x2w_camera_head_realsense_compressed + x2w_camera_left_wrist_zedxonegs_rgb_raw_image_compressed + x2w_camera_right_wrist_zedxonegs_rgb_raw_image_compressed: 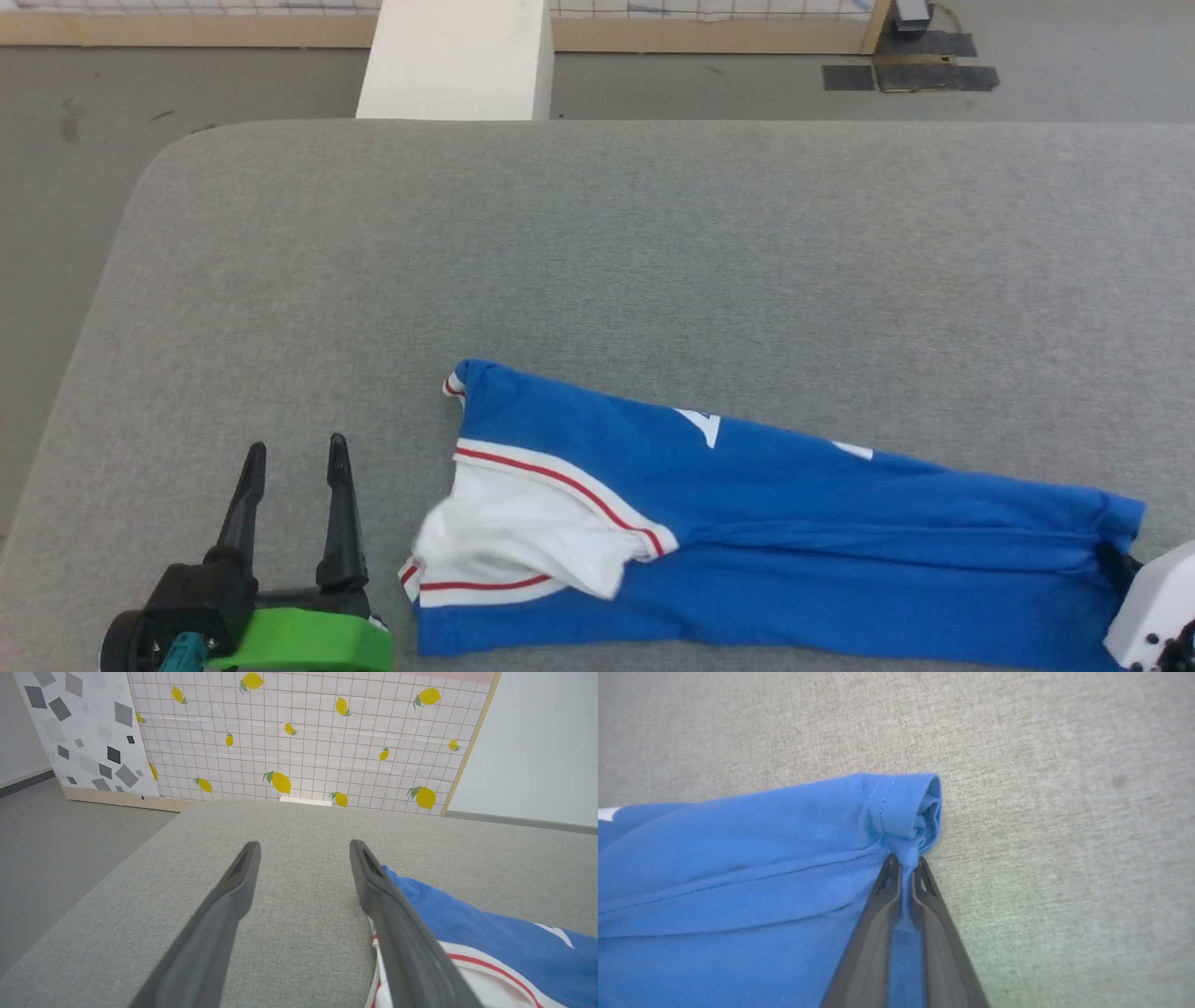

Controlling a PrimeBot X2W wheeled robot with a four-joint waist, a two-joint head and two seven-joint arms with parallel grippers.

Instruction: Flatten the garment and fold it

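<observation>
The garment [794, 523] lies on the grey table [597, 233], near the edge closest to the robot. It is a blue shirt, bunched up into a long strip. Its white sleeve [523, 541] with red stripes is at the left end. Small bits of white print [707, 427] peek out on top.

Left of the garment is the left gripper [296, 446]. Its two dark fingers are wide apart and there is nothing between them. From the head view, a little bit of table shows between the gripper and the sleeve.

The left wrist view looks out past the garment. Far behind it stand a wall with yellow lemons [303, 742] and a board with grey squares [84, 732]. The head view looks down from above, so it shows the whole shirt. It also shows a white block [457, 56] beyond the far side of the table.

At the right end of the garment is the right gripper [906, 861]. The head view shows its white body at the blue corner. The right wrist view is very close up. There the two fingers are squeezed together on a pinch of blue cloth. The pinch is right by the stitched hem [882, 807], and the hem bunches up just past the fingertips.
</observation>
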